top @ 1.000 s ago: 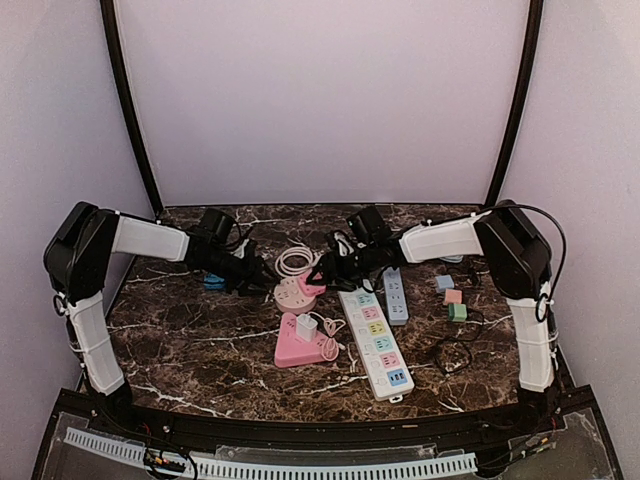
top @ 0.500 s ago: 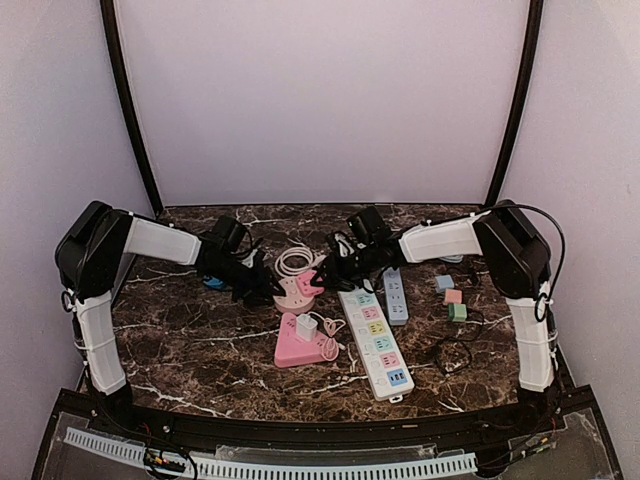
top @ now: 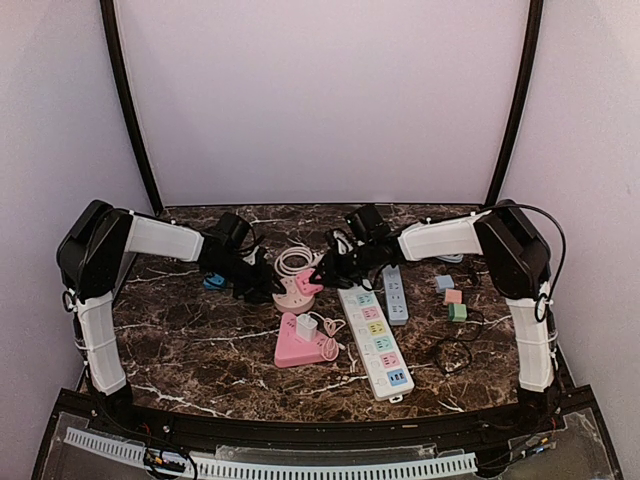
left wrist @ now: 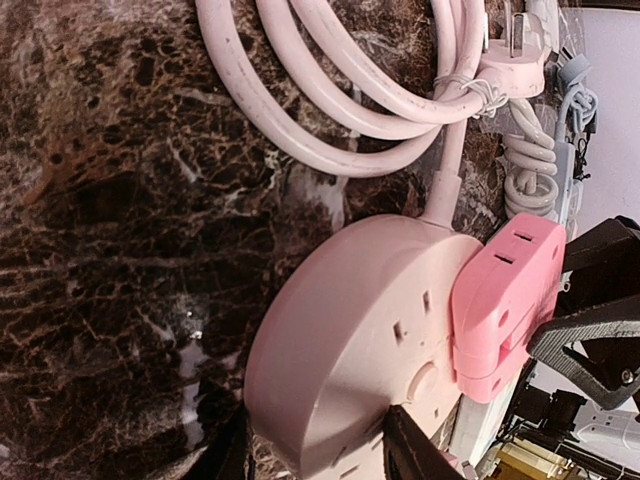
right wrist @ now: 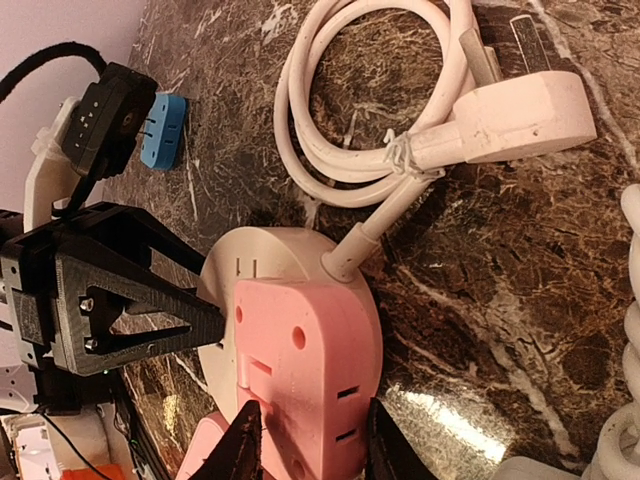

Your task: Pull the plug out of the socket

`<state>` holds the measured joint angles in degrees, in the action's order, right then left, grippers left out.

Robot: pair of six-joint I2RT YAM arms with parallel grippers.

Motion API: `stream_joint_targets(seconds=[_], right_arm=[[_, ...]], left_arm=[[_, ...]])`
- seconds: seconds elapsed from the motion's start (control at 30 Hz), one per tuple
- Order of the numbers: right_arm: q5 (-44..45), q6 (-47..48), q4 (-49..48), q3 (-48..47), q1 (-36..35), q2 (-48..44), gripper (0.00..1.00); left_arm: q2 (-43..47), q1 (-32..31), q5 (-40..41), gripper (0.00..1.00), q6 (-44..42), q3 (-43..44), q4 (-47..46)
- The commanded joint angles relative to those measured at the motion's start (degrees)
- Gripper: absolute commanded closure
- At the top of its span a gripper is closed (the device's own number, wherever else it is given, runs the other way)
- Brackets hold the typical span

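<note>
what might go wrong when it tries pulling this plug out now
The left gripper reaches only the near part of the round socket; if it slips, the socket may lift with the pink plug. The right gripper grips just the plug's near end, so a tilted pull could jam it. The socket's coiled cord could drag along.

The desk [top: 190,340] has a dark brown marble-pattern top with white veining and a glossy finish that shows soft reflections. A plain pale lilac back wall [top: 320,100] closes the far edge. Matching side walls [top: 50,120] stand at left and right. Two black posts [top: 128,110] rise from the far corners. A white slotted strip [top: 300,467] runs along the near edge. Lighting is even and diffuse.
</note>
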<state>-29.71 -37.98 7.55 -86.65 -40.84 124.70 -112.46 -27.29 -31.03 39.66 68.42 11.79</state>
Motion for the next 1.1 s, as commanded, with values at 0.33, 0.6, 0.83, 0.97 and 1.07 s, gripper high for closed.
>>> stream_joint_targets(seconds=[0.33,0.6,0.83,0.97,1.07], right_arm=[[-4.7,-2.4,-5.0,-1.9,-1.8,1.3,0.68],[-6.5,-4.2,-7.0,-1.9,-1.8,2.3,0.68],[-7.0,-5.3,-7.3,-1.8,-1.8,3.0,0.68],[-6.4,-5.8,-8.8,-0.7,-1.5,2.7,0.69],[-6.0,-6.1,-9.3,0.3,-1.3,2.2,0.7]], left_arm=[[-2.9,-1.8,2.2,0.57,-0.9,2.2,3.2],[-3.4,-2.0,2.8,0.57,-0.9,2.6,3.8],[-3.6,-2.1,2.9,0.57,-1.1,2.8,3.9],[-3.7,-2.1,3.1,0.57,-1.1,2.7,4.0],[-3.8,-2.1,3.2,0.57,-1.2,2.7,4.1]])
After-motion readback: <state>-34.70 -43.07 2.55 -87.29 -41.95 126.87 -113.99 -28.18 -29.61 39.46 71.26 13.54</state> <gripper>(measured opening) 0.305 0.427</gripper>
